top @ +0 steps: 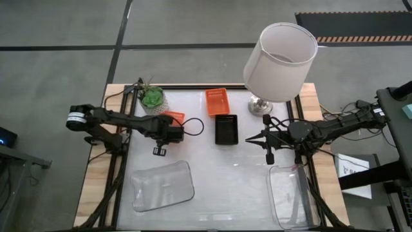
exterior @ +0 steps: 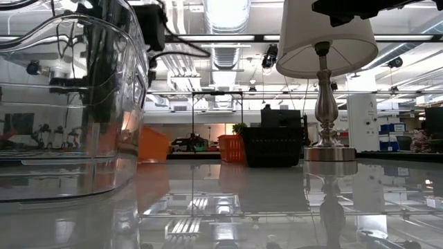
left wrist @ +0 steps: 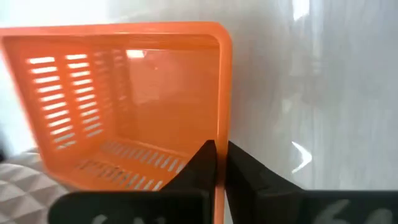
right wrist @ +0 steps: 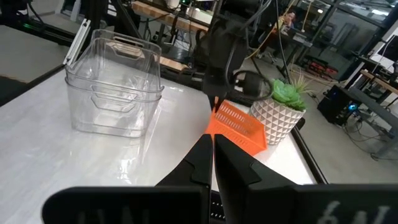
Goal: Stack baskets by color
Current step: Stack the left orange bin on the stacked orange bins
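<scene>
An orange basket [top: 175, 118] sits at the table's left beside the green plant's pot [top: 153, 98], and my left gripper [top: 175, 127] comes down on it from above, shut on its wall. A second orange basket [top: 217, 101] stands at the far middle. A black basket [top: 226, 129] rests just in front of it. Clear trays lie near the front left [top: 163, 185] and front right [top: 293, 196]. My right gripper [top: 248, 139] hovers shut right of the black basket, pointing level toward the left, with nothing in it. My left gripper pinches one side wall of the orange basket at its rim [left wrist: 221, 134], near a corner, one finger inside the basket and one outside. The fingers [left wrist: 205, 165] come from above, pointing steeply down. Whether the basket's bottom is on the table, I cannot tell.
A white-shaded lamp [top: 280, 58] on a metal base [top: 259, 105] stands at the far right, close to my right arm. In the low view the front-left clear tray [exterior: 69, 104] fills the left side. Bare table lies in the middle between the two trays.
</scene>
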`<action>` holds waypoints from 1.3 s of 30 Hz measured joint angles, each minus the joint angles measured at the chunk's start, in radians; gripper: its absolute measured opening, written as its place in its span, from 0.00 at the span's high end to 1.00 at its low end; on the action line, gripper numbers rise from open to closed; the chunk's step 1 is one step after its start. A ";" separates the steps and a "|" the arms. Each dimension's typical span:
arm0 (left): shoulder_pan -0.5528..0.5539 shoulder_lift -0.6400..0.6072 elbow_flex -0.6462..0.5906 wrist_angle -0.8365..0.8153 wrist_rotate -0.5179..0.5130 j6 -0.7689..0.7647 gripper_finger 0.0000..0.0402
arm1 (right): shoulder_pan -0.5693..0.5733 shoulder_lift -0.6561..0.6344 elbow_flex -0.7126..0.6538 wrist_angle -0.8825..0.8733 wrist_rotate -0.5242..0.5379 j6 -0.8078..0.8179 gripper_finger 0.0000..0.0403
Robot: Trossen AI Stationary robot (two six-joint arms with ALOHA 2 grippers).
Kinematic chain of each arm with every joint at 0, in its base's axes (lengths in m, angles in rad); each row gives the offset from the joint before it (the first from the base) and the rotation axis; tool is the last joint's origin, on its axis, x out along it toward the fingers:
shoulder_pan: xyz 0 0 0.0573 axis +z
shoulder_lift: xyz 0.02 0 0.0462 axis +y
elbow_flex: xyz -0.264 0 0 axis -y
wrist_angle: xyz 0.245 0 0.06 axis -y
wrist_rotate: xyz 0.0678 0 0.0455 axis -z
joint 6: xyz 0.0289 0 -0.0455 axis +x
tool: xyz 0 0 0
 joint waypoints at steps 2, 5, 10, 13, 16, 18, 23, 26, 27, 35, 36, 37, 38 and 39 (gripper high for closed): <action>0.000 -0.001 0.039 -0.018 -0.010 -0.001 1.00 | 0.000 0.000 0.000 0.000 0.000 0.000 0.98; 0.000 -0.002 0.103 -0.036 -0.028 -0.020 1.00 | 0.000 0.000 0.000 0.000 0.000 0.000 0.98; -0.001 -0.002 0.227 -0.038 -0.031 -0.026 1.00 | 0.000 0.000 0.000 -0.025 0.000 0.000 0.98; -0.001 0.002 0.302 -0.003 -0.053 -0.030 1.00 | 0.000 -0.009 -0.001 -0.052 0.000 0.000 0.98; -0.001 0.004 0.357 0.075 -0.057 -0.045 1.00 | 0.000 -0.022 -0.001 -0.059 0.000 0.000 0.98; -0.001 0.003 0.372 0.171 -0.058 -0.045 1.00 | 0.000 -0.035 -0.009 -0.058 0.000 -0.003 0.98; 0.000 0.006 0.379 0.357 -0.057 -0.009 1.00 | 0.000 -0.085 -0.057 -0.029 -0.002 -0.026 0.98; 0.010 0.026 0.375 0.463 -0.057 0.029 1.00 | 0.000 -0.129 -0.080 -0.018 -0.003 -0.036 0.98; 0.015 0.042 0.376 0.493 -0.057 0.034 1.00 | 0.000 -0.142 -0.084 -0.020 -0.003 -0.036 0.98; 0.082 0.195 0.424 0.545 -0.121 0.029 1.00 | 0.000 -0.208 -0.114 -0.024 -0.026 -0.027 0.98; 0.090 0.214 0.429 0.546 -0.151 0.030 1.00 | 0.000 -0.210 -0.115 -0.024 -0.026 -0.027 0.98; 0.097 0.233 0.434 0.547 -0.174 0.030 1.00 | 0.000 -0.212 -0.117 -0.026 -0.026 -0.029 0.98; 0.106 0.253 0.441 0.544 -0.188 0.030 1.00 | 0.000 -0.213 -0.117 -0.029 -0.026 -0.029 0.98; 0.114 0.272 0.451 0.545 -0.191 0.031 1.00 | 0.000 -0.212 -0.117 -0.026 -0.026 -0.029 0.98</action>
